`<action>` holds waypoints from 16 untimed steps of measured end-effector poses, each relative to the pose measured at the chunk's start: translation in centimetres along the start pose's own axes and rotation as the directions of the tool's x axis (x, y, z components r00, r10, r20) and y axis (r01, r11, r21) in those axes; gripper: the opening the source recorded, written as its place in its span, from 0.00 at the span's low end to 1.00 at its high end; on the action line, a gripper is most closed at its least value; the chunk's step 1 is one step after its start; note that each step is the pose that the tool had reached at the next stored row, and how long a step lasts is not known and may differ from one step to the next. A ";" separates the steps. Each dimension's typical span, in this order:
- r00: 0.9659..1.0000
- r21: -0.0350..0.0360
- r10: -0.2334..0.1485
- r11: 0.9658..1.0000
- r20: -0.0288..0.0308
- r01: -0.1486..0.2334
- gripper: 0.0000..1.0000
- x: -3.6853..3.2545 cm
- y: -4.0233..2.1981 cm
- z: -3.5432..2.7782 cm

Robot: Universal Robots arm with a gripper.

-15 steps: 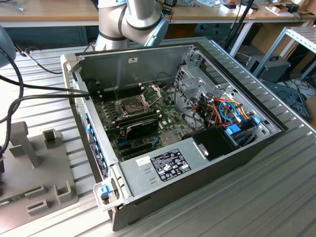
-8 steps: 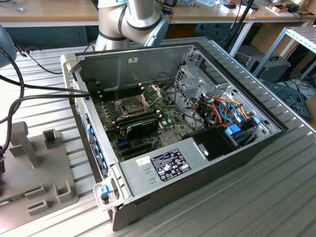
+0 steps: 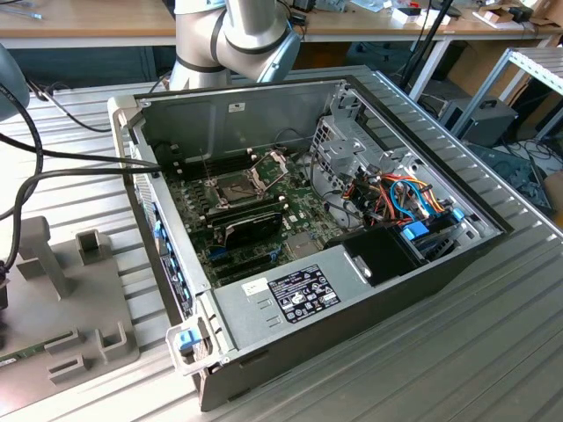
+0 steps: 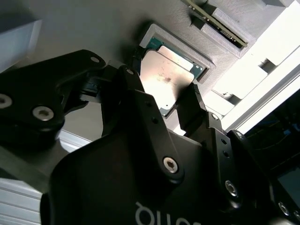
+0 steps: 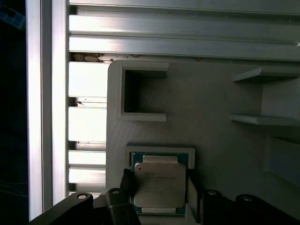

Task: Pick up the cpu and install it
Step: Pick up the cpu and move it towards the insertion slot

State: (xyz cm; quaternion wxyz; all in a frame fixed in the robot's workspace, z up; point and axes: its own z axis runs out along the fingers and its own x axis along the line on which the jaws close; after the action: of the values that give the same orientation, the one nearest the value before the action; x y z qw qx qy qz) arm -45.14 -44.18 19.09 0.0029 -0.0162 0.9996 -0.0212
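Supporting table [image 3: 493, 352]: one; silver aluminium with long parallel ribs and slots and a dull sheen.
Computer case [image 3: 264, 114]: one; an open grey sheet-metal box with a black outer skin, lying on the table. Orange and blue cable bundles sit at the exterior view's right.
My arm [image 3: 233, 31]: one; smooth rounded silver-grey joints, standing behind the case.
Tray [image 3: 53, 290]: one; pale grey plastic with fine layered lines and a flat base carrying raised blocks. It sits on the table at the exterior view's left of the case, apart from it. In the first wrist view I count one U-shaped bracket [image 5: 140, 91] and two thin shelf ribs [image 5: 262, 75].
Motherboard [image 3: 189, 207]: one; green, flat on the case floor.
Black card [image 3: 251, 227]: one; long and glossy, just beside the socket frame.
Socket frame [image 3: 230, 189]: one; square bare metal, with its hinged plate [image 3: 273, 163] raised.
My gripper [image 4: 164, 84]: one; matte black links with bright screw heads, positioned over the tray.
Fingers [image 4: 192, 101]: two; narrow and black, part open astride two opposite edges of the cpu.
Pocket [image 5: 159, 151]: one; a shallow square recess in the tray with a raised rim.
Cpu [image 5: 158, 183]: one; a small flat square with a silver-grey metal top and a green rim. It lies in the pocket between my fingers.
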 end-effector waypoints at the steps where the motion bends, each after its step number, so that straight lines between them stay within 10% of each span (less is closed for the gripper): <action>1: 1.000 0.000 0.000 1.000 0.000 0.000 0.55 0.00 0.00 0.00; 16: 1.000 0.000 0.000 1.000 0.000 0.000 0.55 -0.01 -0.02 -0.52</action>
State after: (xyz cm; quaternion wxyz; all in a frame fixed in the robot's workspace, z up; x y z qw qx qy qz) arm -45.13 -44.17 19.60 0.0031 -0.0162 0.9996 -0.0212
